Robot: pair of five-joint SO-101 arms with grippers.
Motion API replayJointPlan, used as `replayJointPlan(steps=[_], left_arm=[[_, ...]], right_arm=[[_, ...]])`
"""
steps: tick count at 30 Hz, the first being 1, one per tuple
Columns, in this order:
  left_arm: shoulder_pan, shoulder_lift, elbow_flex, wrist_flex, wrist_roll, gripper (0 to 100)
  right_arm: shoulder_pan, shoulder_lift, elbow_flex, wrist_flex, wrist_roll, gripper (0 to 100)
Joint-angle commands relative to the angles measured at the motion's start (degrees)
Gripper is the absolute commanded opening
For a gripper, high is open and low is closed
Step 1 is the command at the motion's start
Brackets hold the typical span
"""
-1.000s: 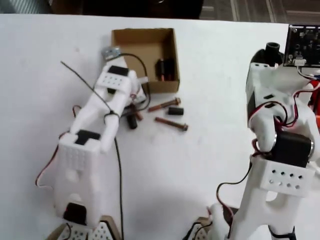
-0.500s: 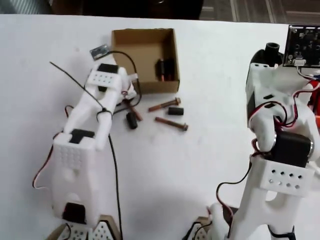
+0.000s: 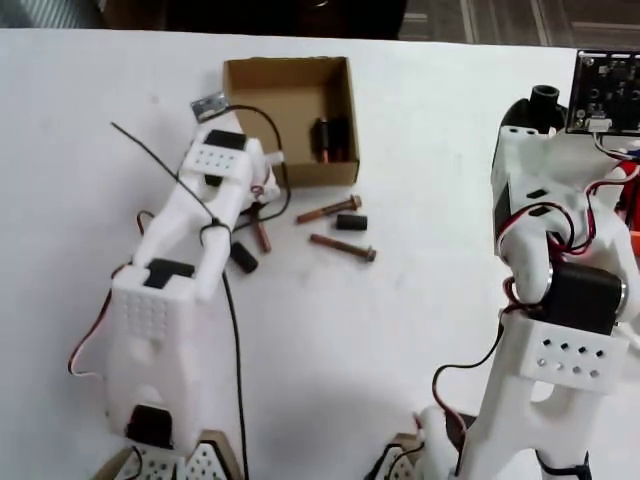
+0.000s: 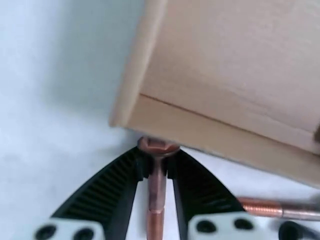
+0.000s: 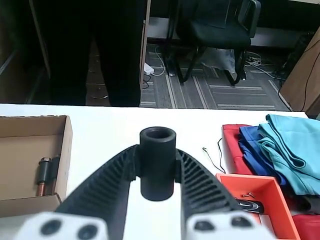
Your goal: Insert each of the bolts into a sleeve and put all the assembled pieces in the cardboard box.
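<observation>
The left gripper [image 4: 157, 165] is clenched on a copper-coloured metal bolt [image 4: 156, 192], whose head is just beside the outer wall of the brown cardboard box [image 4: 225, 125]. The right gripper [image 5: 157, 165] grasps a black cylindrical sleeve [image 5: 158, 145], held upright. Beyond the white table [image 3: 430, 160] are a grey carpet floor [image 5: 200, 92] and a black office chair [image 5: 215, 25].

A: Surface?
B: One white table [image 3: 400, 340], evenly lit.
A: Beyond its far edge?
B: Grey carpet-tile floor [image 5: 200, 92]. One black office chair [image 5: 215, 25] on it. Loose cables [image 5: 252, 59] near the chair. One wooden panel [image 5: 302, 75].
A: Sundries on the table?
B: Folded teal and blue cloths [image 5: 285, 145] on a red item [image 5: 232, 150]. One orange tray [image 5: 260, 200] just beside them.
</observation>
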Motion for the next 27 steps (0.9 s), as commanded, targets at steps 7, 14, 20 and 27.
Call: replayJointPlan(steps=[7,14,20,27], left_arm=[[0.8,-0.4,1.4,-0.4,-3.9,9],[0.8,-0.4,1.7,-1.1,-4.0,2],[2.5,-0.9,1.7,-0.4,-4.0,3],[7.9,-1.1,1.2,1.5,-4.0,3]], right_arm=[[0.5,0.0,-2.4,-1.4,-0.5,2.3],[0.5,0.0,-2.4,-1.4,-0.5,2.3],[0.5,-0.2,-2.4,-1.3,-0.5,2.3],[0.5,-0.5,-2.4,-1.3,-0.5,2.3]])
